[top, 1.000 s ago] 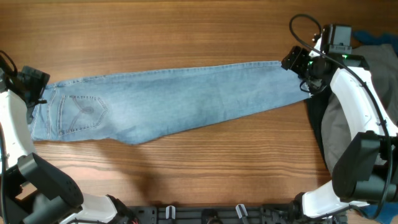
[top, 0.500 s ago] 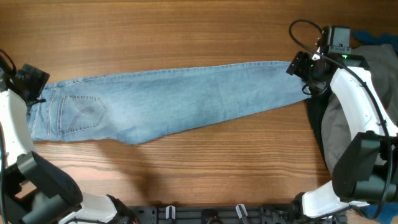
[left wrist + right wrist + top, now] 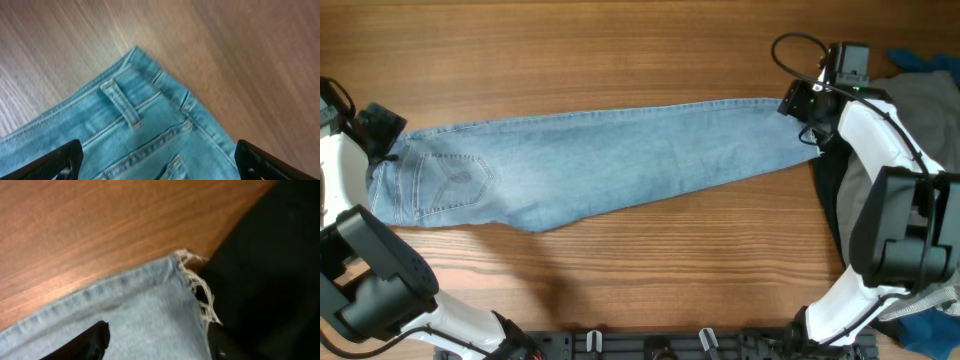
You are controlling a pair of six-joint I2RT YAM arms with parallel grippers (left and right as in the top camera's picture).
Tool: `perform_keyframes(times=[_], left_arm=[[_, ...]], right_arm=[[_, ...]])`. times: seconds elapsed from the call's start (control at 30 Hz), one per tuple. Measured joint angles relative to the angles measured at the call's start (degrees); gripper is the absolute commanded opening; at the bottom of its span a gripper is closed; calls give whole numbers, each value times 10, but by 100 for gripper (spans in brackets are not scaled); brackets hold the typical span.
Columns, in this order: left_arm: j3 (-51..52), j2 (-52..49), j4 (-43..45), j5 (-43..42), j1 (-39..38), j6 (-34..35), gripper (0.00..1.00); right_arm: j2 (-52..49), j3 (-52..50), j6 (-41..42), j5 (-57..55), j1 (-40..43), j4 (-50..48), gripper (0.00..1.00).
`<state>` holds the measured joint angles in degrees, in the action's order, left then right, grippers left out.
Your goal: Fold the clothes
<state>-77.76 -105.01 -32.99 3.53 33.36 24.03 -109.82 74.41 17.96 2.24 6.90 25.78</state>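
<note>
The light blue jeans [image 3: 590, 170] lie folded lengthwise across the table, waistband and a stitched back pocket [image 3: 455, 178] at the left, frayed hems at the right. My left gripper [image 3: 382, 135] is open over the waistband's far corner; the left wrist view shows a belt loop [image 3: 121, 105] and denim between the spread fingers [image 3: 157, 165]. My right gripper [image 3: 802, 105] is closing over the hem's far corner; the right wrist view shows the frayed hem [image 3: 197, 287] between the fingers [image 3: 157, 342].
A plain grey garment [image 3: 880, 190] and black fabric [image 3: 832, 200] lie at the right edge beside the hems, with bright blue fabric [image 3: 920, 62] behind. The black fabric also shows in the right wrist view [image 3: 270, 270]. Wooden table [image 3: 620, 60] all around.
The right gripper has shifted slightly along the hem's far corner and its arm has swung. The left arm has shifted a little at the waistband. The jeans have not moved.
</note>
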Motion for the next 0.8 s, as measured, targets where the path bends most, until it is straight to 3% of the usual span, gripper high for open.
perform_keyframes(times=[0.13,0.43,0.53,0.8], left_arm=[[0,0,9,0,0,0,97],[0,0,9,0,0,0,97],[0,0,2,0,0,0,97],[0,0,-7,0,0,-4,97]], right_arm=[[-1,0,-2,0,0,-6,47],[-40,0,-3,-4,0,-4,50],[-51,0,-3,-8,0,-30,54],[-52,0,-8,-9,0,-88,52]])
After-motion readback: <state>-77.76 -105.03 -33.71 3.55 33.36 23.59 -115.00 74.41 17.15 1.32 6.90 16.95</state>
